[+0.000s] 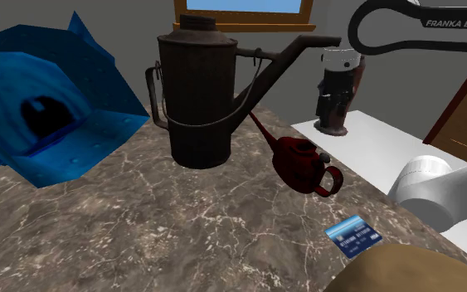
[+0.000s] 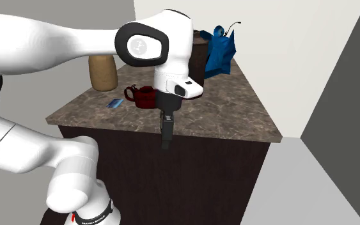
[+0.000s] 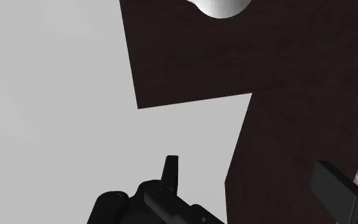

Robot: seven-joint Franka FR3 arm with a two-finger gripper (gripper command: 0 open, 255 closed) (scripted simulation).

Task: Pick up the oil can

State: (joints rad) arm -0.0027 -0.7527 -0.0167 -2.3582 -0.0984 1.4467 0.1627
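Observation:
A small red oil can [image 1: 303, 165] with a long thin spout and a loop handle stands on the marble counter [image 1: 124, 224] near its edge; it also appears behind the arm as the red can [image 2: 143, 96]. A tall dark rusty can [image 1: 197, 95] with a long spout stands just beyond it. My gripper [image 1: 333, 123] hangs off the counter's edge, pointing down beside the dark cabinet side [image 2: 191, 166], higher than the counter top. The same gripper [image 2: 166, 142] is apart from both cans. The gripper [image 3: 254, 184] is open, with nothing between its fingers [image 3: 171, 168].
A blue angular figure [image 1: 49, 99] fills the counter's far left in the shoulder view. A blue card [image 1: 354, 233] lies near a brown jar [image 2: 103, 71]. The counter drops off to a grey floor [image 3: 50, 108] under the gripper. A wall [image 2: 274, 57] stands behind the counter.

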